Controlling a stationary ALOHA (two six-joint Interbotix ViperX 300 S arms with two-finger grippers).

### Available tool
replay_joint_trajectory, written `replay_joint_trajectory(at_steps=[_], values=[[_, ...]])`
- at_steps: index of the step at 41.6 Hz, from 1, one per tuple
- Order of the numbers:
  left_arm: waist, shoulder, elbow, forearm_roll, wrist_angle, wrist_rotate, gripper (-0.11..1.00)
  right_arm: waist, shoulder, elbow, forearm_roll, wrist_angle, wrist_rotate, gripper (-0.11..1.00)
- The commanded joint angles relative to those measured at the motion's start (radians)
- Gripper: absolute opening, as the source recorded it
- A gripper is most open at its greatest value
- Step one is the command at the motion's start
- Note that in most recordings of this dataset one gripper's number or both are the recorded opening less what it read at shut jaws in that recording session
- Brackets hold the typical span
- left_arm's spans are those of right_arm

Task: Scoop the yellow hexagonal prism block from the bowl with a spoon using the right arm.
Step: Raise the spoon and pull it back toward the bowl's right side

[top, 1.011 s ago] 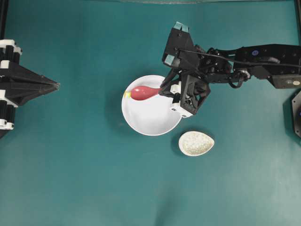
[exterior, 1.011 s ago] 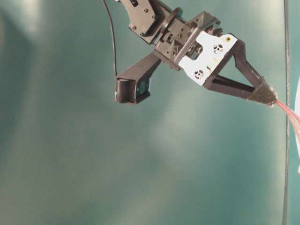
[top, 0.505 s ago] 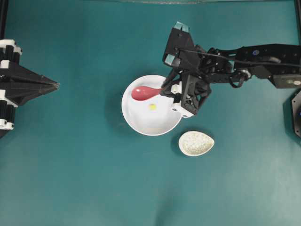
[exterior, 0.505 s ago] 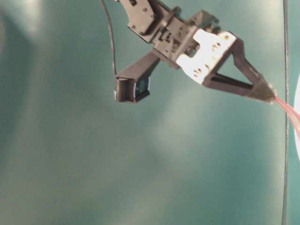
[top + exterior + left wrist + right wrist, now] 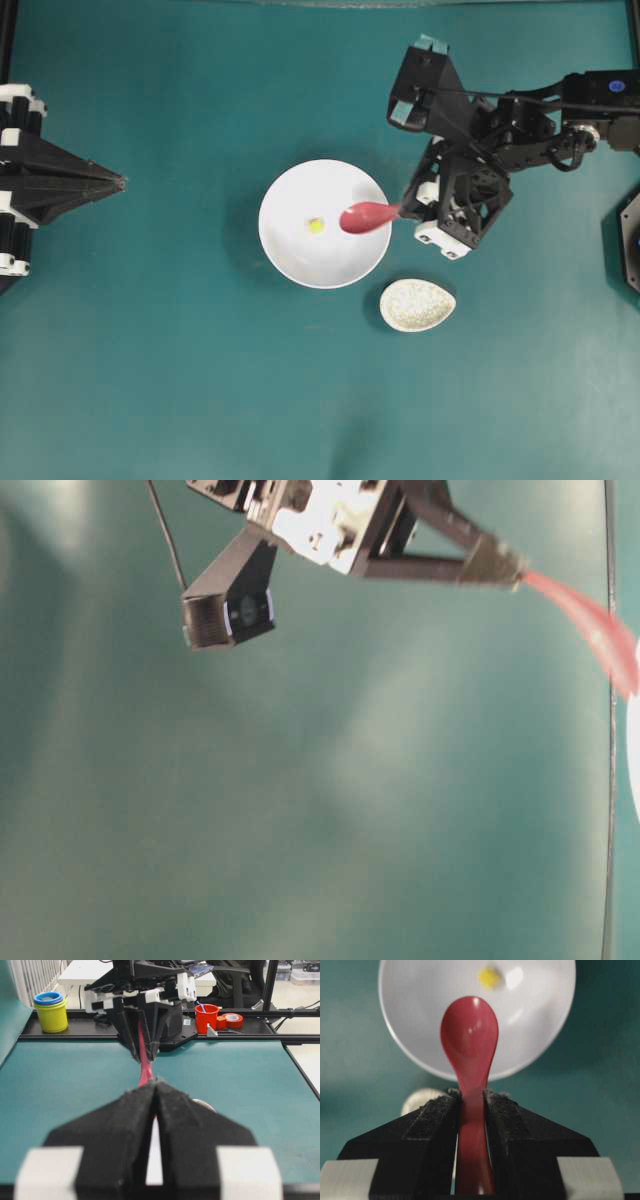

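While the right jaws grip the spoon by its handle, its scoop hangs over the bowl. Block lies in the bowl, apart from the scoop. Left jaws are closed, empty

White bowl, yellow block, pink-red spoon — speckled off-white dish, teal table.

Bowl edge-cropped; dish prob. half-hidden.
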Motion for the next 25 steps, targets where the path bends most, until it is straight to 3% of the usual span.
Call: replay_joint_trajectory(at_steps=[1, 25], values=[[0.0, 0.009, -0.014, 0.002, -0.005, 0.002, 0.0, 0.005, -0.02, -0.028, 0.003, 0.012, 0.002, 0.23], [0.002, 0.012, -0.012, 0.005, 0.054, 0.006, 0.0, 0.005, 0.023, -0.075, -0.035, 0.086, 0.0, 0.23]])
